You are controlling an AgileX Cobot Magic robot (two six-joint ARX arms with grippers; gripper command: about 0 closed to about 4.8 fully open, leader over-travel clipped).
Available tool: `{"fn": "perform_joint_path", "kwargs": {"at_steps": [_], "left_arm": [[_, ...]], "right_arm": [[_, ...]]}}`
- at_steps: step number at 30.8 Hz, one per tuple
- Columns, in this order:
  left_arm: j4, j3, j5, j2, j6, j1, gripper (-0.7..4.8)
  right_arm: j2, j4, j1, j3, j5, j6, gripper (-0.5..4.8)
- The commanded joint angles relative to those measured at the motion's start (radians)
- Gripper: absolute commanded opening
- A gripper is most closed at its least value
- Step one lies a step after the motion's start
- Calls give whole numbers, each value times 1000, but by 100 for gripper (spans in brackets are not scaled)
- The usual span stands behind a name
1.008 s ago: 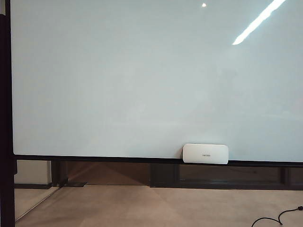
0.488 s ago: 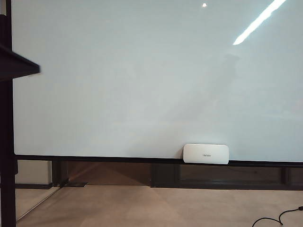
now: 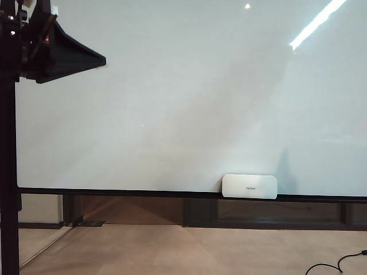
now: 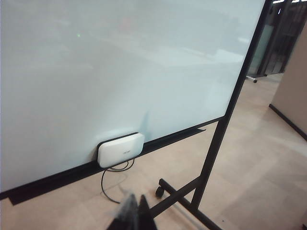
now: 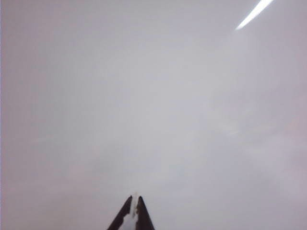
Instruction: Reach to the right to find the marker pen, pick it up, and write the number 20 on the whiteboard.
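The whiteboard (image 3: 189,97) fills nearly the whole exterior view, glossy and pale, with its thin black frame running along the bottom and down the left edge. Its surface is blank; I see no strokes on it in any view. I cannot find the marker pen in any picture.

My left gripper (image 3: 94,58) enters the exterior view at the upper left, a dark wedge whose tip points right, across the board's upper left corner. In my left wrist view its fingertips (image 4: 135,211) sit at the bottom edge, pressed together with nothing between them.

My right gripper (image 5: 134,207) appears only in its own wrist view, at the bottom centre, the two dark fingers meeting at a narrow point with a thin pale sliver between them; I cannot tell what that sliver is. It faces bare board, with a bright light streak at the upper right.

A white eraser (image 3: 249,186) sits on the board's lower ledge, right of centre in the exterior view. A black cable (image 4: 111,178) lies on the floor (image 3: 183,249) at the lower right of that view.
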Motion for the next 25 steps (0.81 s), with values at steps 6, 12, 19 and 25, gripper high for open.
{"fn": "perform_joint_path", "kwargs": {"at_steps": [6, 12, 19, 25], "left_arm": [[20, 11, 11, -3, -18, -2, -4], [23, 11, 14, -3, 9, -2, -4], [8, 24, 6, -1, 54, -2, -4], [-8, 34, 0, 0, 98, -2, -4]], "right_arm": [[220, -47, -377, 75, -159, -11, -1], [420, 77, -613, 84, -297, 66, -1], [573, 164, -694, 99, -406, -16, -1], [719, 162, -761, 167, -574, -37, -1]]}}
